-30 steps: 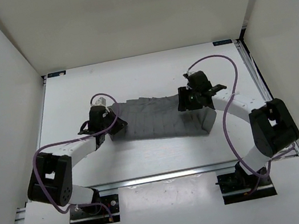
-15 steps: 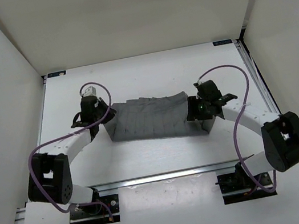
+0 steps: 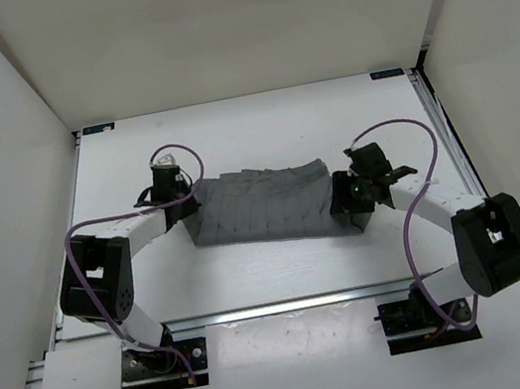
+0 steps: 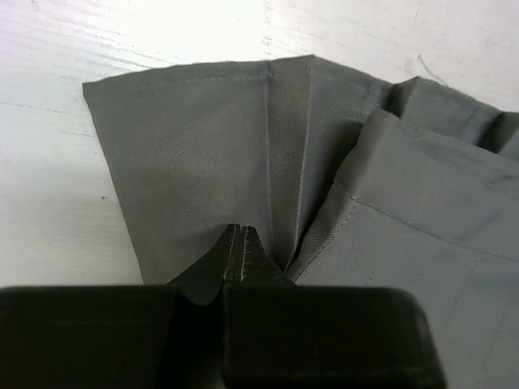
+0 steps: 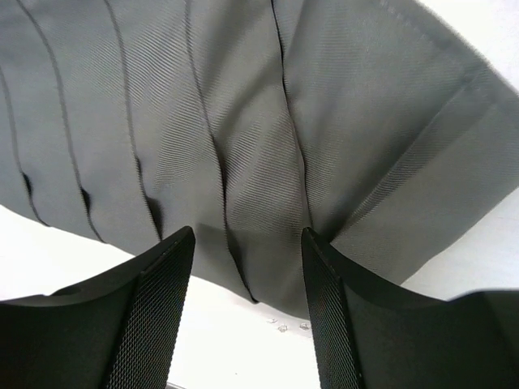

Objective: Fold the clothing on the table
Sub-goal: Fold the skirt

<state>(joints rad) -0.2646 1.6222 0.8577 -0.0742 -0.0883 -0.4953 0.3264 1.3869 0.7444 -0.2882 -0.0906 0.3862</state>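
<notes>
Grey pleated clothing (image 3: pixel 262 206) was laid across the middle of the white surface (image 3: pixel 229 134), with an end effector at each end.

At the 9 o'clock end, the clenched left end effector (image 3: pixel 183 200) was over the fabric, holding nothing. At the 3 o'clock end, the right end effector (image 3: pixel 343 198) was open but closing, its mesh-textured fingers (image 5: pixel 158 312) spread wide over the pleats. Whether they touched the fabric could not be told.

Open right tool (image 5: pixel 243 312), grey pleated clothing (image 5: pixel 243 121), white table (image 5: pixel 235 340)
</notes>
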